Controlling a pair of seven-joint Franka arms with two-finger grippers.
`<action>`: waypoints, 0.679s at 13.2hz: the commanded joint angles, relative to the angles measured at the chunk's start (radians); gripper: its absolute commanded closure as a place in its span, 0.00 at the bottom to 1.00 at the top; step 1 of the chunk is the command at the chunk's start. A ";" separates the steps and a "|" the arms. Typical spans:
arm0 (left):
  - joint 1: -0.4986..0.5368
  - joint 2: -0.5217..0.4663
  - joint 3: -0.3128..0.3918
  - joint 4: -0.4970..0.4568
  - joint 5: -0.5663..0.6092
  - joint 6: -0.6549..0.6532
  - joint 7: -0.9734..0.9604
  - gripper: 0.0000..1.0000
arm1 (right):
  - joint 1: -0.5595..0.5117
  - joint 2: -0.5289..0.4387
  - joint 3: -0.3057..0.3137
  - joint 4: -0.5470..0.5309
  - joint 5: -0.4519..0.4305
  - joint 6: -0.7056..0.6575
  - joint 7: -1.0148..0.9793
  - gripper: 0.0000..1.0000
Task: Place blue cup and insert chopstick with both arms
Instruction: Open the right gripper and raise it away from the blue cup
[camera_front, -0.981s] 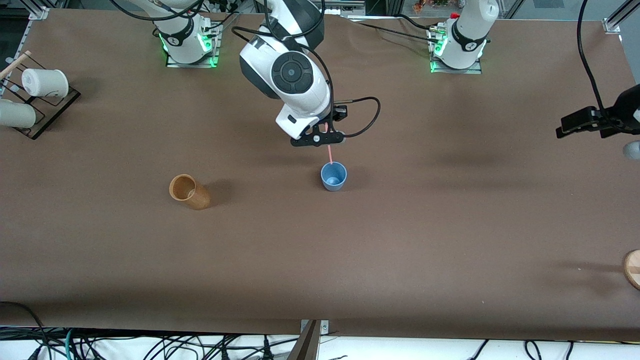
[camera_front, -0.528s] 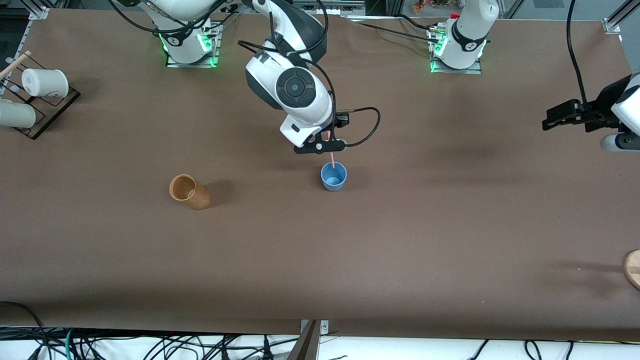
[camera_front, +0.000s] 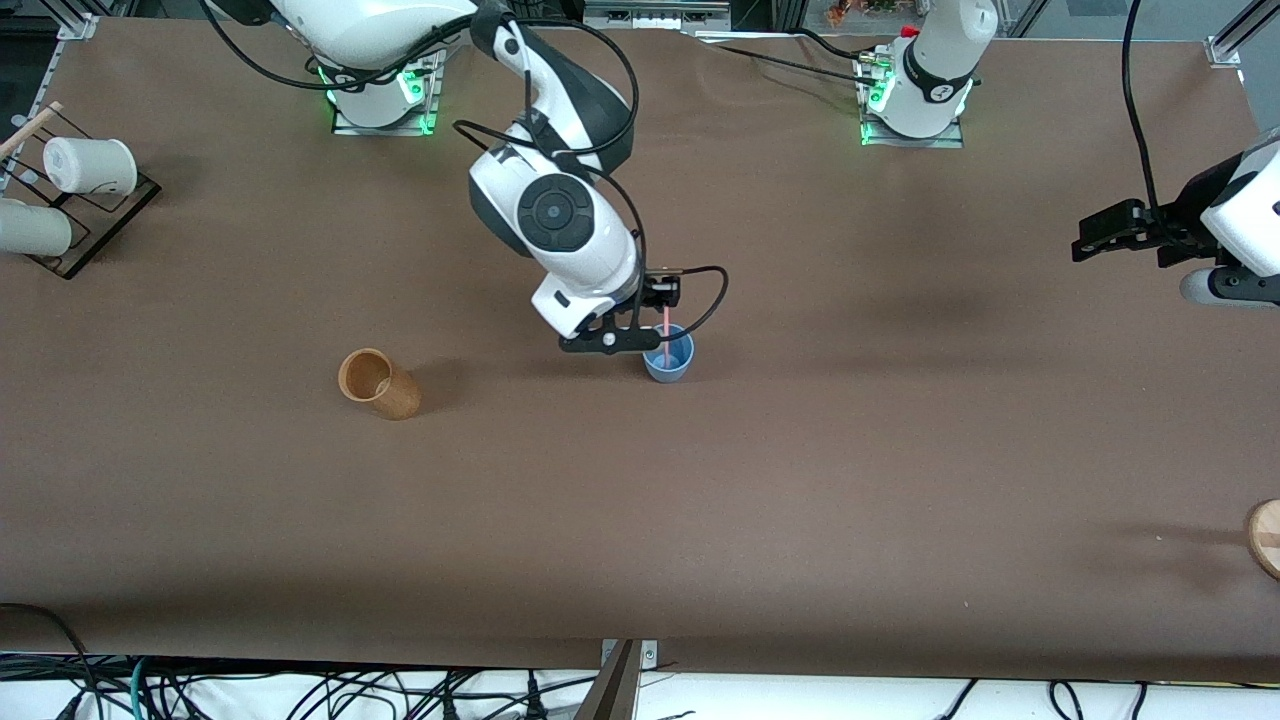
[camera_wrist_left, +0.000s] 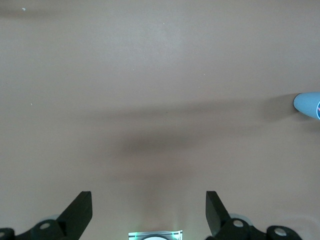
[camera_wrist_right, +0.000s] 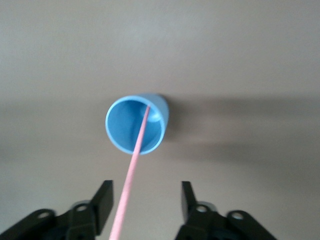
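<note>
The blue cup (camera_front: 672, 364) stands upright in the middle of the table. The pink chopstick (camera_front: 665, 323) leans with its lower end inside the cup. My right gripper (camera_front: 640, 338) hangs well above the cup's rim. In the right wrist view the cup (camera_wrist_right: 120, 125) lies straight below. The chopstick (camera_wrist_right: 132, 170) rises out of it and passes between the spread fingers of the right gripper (camera_wrist_right: 146, 200), close to one of them. My left gripper (camera_front: 1090, 238) is open and empty over the left arm's end of the table. The left wrist view shows it (camera_wrist_left: 148, 210) above bare brown table.
An orange-brown cup (camera_front: 378, 383) stands toward the right arm's end, beside the blue cup. White cups (camera_front: 88, 165) and a tan stick (camera_front: 30, 128) sit on a rack at the right arm's end. A wooden disc (camera_front: 1265, 535) lies at the left arm's end.
My right gripper has come down toward the blue cup, and the chopstick's lower end has gone into the cup. The left arm has shifted slightly toward the table's middle.
</note>
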 joint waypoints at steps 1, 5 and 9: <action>0.013 -0.018 -0.014 -0.024 0.021 0.018 0.023 0.00 | -0.065 -0.090 0.001 -0.001 -0.010 -0.075 -0.019 0.00; 0.010 -0.017 -0.014 -0.021 0.016 0.016 0.023 0.00 | -0.241 -0.307 0.002 -0.160 -0.001 -0.172 -0.310 0.00; 0.019 -0.017 -0.014 -0.021 0.015 0.015 0.049 0.00 | -0.392 -0.500 -0.033 -0.306 -0.002 -0.244 -0.594 0.00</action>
